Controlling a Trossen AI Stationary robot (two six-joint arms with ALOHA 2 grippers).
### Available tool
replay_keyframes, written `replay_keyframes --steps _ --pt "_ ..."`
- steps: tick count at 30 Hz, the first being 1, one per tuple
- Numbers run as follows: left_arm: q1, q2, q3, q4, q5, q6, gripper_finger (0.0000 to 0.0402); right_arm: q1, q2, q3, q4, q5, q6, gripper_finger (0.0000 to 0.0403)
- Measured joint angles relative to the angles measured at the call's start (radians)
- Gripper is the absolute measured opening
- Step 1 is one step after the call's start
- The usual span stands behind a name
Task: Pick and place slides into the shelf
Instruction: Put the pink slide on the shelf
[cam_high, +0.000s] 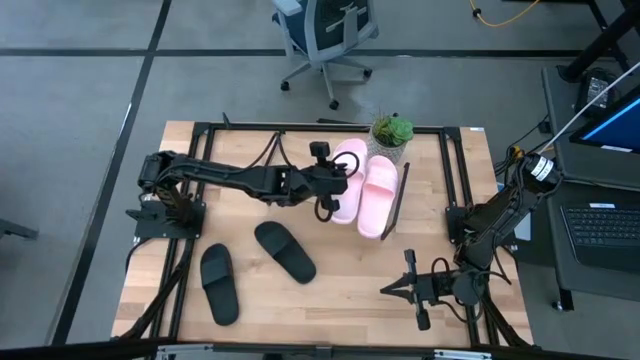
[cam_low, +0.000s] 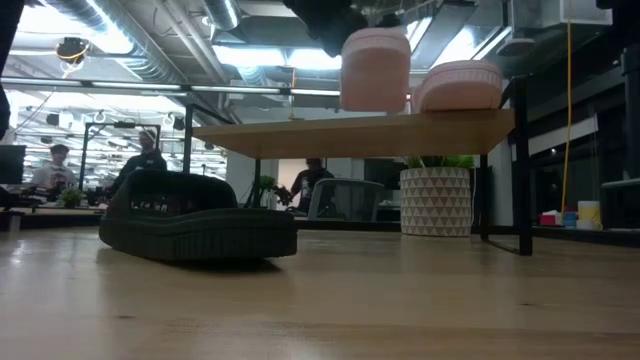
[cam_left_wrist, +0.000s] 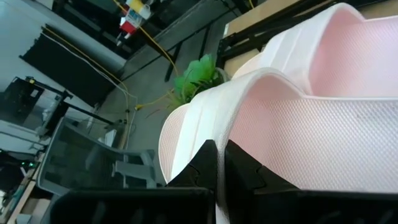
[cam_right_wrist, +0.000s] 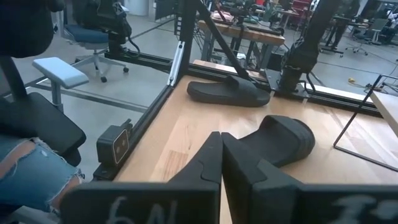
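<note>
Left claw (cam_high: 338, 186) is clamped on the strap edge of one pink slide (cam_high: 349, 176), holding it on the shelf (cam_low: 360, 133) just beside the second pink slide (cam_high: 379, 195), which already lies there. On the high view as a clock face, that pair sits at about one o'clock on the tabletop (cam_high: 350, 290), with a potted plant (cam_high: 392, 133) just beyond, also at about one. Right claw (cam_high: 412, 288) is closed on nothing and waits near the five o'clock corner.

Two black slides (cam_high: 285, 250) lie on the tabletop at about seven o'clock, well apart from the shelf, still to be placed.

To finish this step well, I judge the held slide should settle flat, parallel to its mate, before release; the low view shows it sitting higher than its neighbour. Then lift straight up so the strap does not drag.

Open room lies toward nine o'clock on the shelf board. The pink slides are close to each other and near the plant, so little room lies that way.
</note>
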Motion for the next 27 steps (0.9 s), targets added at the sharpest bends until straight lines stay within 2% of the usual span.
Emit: replay_keyframes --steps 11,27 --pt "0.025 0.049 -0.003 -0.008 0.016 0.002 0.0002 0.000 0.000 0.001 0.002 0.001 0.003 0.0009" --pt "0.034 0.060 -0.003 0.004 0.130 0.000 0.0002 0.000 0.001 0.001 -0.005 0.001 0.000 0.0009"
